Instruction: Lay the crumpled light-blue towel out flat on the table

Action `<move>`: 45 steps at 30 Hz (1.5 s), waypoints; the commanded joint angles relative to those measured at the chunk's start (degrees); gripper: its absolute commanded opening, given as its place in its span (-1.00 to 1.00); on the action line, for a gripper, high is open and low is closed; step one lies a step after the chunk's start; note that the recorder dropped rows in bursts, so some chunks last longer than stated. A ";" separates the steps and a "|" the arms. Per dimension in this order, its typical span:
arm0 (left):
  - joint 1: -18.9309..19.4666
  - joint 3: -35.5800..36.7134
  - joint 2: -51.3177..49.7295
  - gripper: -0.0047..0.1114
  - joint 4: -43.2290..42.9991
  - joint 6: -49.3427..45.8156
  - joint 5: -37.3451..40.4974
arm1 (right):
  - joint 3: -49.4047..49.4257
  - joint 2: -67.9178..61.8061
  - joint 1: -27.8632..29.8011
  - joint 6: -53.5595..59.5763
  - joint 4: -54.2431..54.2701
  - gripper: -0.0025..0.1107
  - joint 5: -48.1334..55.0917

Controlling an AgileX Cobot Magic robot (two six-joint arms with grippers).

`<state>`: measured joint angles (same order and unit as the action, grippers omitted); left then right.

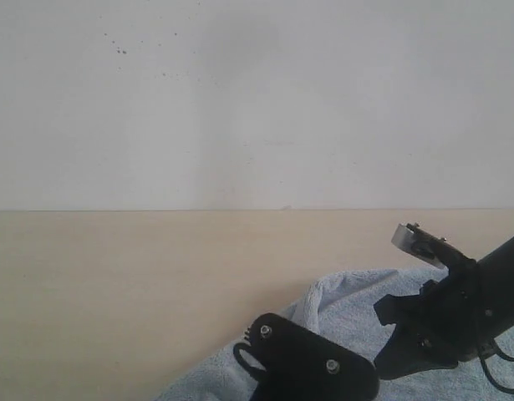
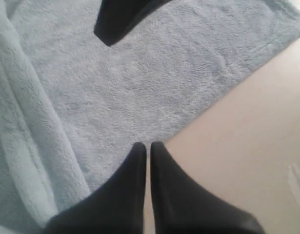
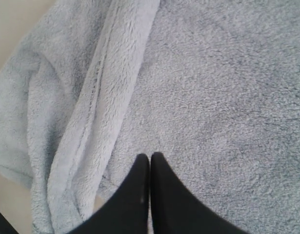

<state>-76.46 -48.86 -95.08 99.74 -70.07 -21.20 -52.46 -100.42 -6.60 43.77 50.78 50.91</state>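
Observation:
The light-blue towel (image 1: 340,309) lies at the near right of the beige table (image 1: 114,284), with a raised fold along its far-left edge. In the left wrist view the towel (image 2: 140,78) lies mostly flat and its hem runs diagonally beside bare table (image 2: 247,136). My left gripper (image 2: 148,146) is shut and empty, hovering over that hem edge. The right wrist view shows the towel (image 3: 223,92) with a thick folded-over ridge (image 3: 106,102). My right gripper (image 3: 150,157) hangs shut over the flat cloth beside the ridge, holding nothing. Both arms, left (image 1: 311,359) and right (image 1: 457,309), sit above the towel.
A plain white wall (image 1: 257,100) rises behind the table's far edge. Bare tabletop stretches to the left and behind the towel. A small pale object (image 2: 298,183) shows at the edge of the left wrist view.

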 commanded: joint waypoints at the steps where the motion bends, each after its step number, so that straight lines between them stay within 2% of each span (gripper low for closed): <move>1: -0.08 1.84 -0.73 -0.85 0.21 15.33 3.60 | -0.32 0.58 0.27 -0.22 -0.16 -0.96 0.36; 4: -0.08 4.54 -1.24 -0.85 0.21 26.26 11.67 | -0.32 0.58 0.27 -0.22 -0.16 -0.96 0.49; 7: -0.18 6.72 -1.75 -0.85 0.21 30.79 20.71 | -0.32 0.58 0.27 -0.11 0.97 -0.96 0.49; 9: -0.18 7.17 -1.87 -0.85 0.21 30.65 21.20 | -0.32 0.58 0.27 -0.01 1.47 -0.96 0.60; 14: -0.18 6.17 -1.87 -0.85 0.21 30.53 16.86 | -0.32 0.58 0.27 0.10 2.24 -0.96 1.54; 19: -0.08 5.69 -1.87 -0.84 0.21 20.29 20.35 | -0.32 0.58 0.27 1.52 4.11 -0.96 2.81; 23: -0.08 5.69 -1.87 -0.42 0.21 19.86 22.21 | -0.32 0.58 0.27 2.25 4.87 -0.96 3.64; 24: -0.08 5.69 -1.87 -0.12 0.21 19.86 22.36 | -0.32 0.58 0.27 2.25 4.87 -0.96 4.41; 26: -0.08 5.69 -1.87 0.13 0.21 20.35 21.20 | -0.20 0.58 0.04 2.65 4.10 -0.96 5.00; 27: -0.08 5.69 -1.87 0.19 0.21 24.19 18.75 | -0.20 0.45 -0.66 2.65 3.45 -0.96 5.14; 29: -0.08 5.69 -1.87 0.16 0.21 33.88 14.32 | -0.20 0.45 -2.60 2.65 2.95 -0.96 5.04; 32: -0.08 5.69 -2.81 0.13 0.21 34.46 8.32 | -0.20 0.45 -5.40 3.22 2.70 -0.96 4.78; 40: -0.08 5.60 -9.09 0.07 0.21 36.47 7.27 | -0.20 0.56 -6.08 3.11 2.82 -0.96 6.00; 43: -0.08 5.60 -9.99 -0.16 0.21 37.09 6.13 | -0.20 0.56 -6.08 3.10 2.82 -0.96 6.15; 45: -0.08 5.60 -10.24 -0.46 0.21 37.09 6.29 | -0.20 0.56 -6.08 3.10 2.82 -0.96 6.15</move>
<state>-76.55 -43.01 -105.06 100.03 -33.68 -14.30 -52.46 -100.42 -12.58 46.28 53.83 56.48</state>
